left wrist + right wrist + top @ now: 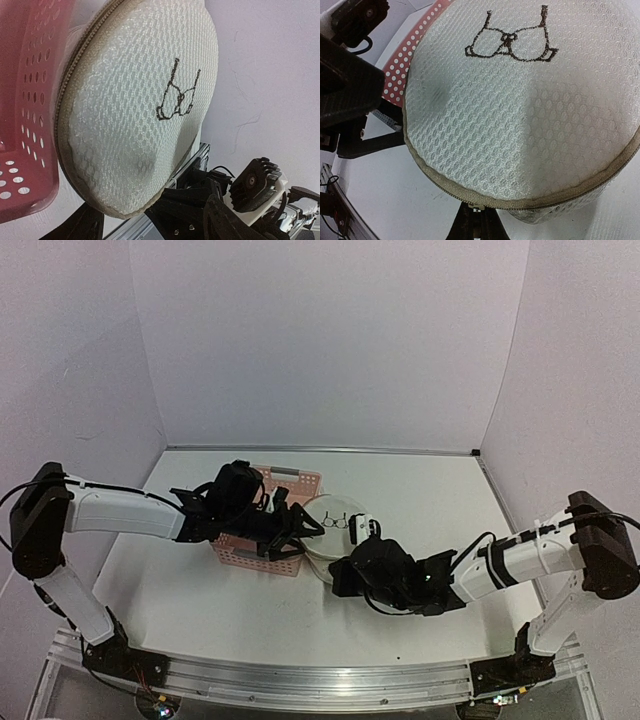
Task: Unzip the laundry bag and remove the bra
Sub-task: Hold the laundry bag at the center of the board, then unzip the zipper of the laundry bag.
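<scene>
The laundry bag (335, 523), a white mesh drum with a black bra drawing on its round face, stands beside the pink basket. It fills the left wrist view (135, 110) and the right wrist view (520, 115). My left gripper (297, 528) straddles the bag's left rim, with one finger (195, 210) on the face side and one behind, part open. My right gripper (480, 222) is at the bag's near rim (338, 570), with its fingers shut on the zipper pull (481, 206). The zipper line looks closed. The bra is hidden inside the bag.
A pink slotted plastic basket (255, 555) stands just left of the bag, under my left arm, and touches the bag (25, 125). White walls close in the table on the left, back and right. The metal rail with both arm bases runs along the near edge (300, 675).
</scene>
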Controlling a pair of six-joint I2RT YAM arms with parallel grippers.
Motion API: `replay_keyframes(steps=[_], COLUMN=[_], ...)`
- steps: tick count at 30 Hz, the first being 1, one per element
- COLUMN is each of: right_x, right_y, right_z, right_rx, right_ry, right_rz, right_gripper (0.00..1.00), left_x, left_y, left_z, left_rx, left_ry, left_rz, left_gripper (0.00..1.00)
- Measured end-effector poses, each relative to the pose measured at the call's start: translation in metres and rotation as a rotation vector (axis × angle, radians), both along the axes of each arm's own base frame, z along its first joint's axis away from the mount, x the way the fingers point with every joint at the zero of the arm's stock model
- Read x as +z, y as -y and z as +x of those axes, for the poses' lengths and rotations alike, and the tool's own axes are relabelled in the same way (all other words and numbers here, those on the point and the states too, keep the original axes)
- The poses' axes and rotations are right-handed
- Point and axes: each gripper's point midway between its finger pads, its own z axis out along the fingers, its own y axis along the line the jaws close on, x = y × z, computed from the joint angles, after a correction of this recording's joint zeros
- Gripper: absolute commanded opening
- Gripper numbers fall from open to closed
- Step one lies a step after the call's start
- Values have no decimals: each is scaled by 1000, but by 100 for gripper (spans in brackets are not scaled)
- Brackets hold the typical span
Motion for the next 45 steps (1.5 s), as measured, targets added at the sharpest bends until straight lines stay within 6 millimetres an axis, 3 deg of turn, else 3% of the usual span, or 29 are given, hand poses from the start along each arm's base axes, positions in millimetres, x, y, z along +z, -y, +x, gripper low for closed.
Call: replay_keyframes(steps=[16, 23, 29, 38, 45], right_x=[7, 7, 8, 1, 8], right_y=[2, 5, 6, 13, 30], right_z=[2, 1, 1, -3, -8], right_rx=[-15, -16, -16, -17, -18], right_ry=[14, 13, 14, 6, 23], right_rz=[11, 13, 17, 10, 27], right_gripper=[0, 0, 0, 0, 0], left_x=[-13, -28, -41, -13, -4], left_y=[5, 7, 8, 26, 32], left_z=[-7, -8, -6, 7, 8], left_rx=[3, 0, 7, -1, -20], left_ry=[-47, -69, -84, -30, -8], left_rz=[9, 35, 60, 4, -16], left_gripper=[67, 63, 42, 1, 0])
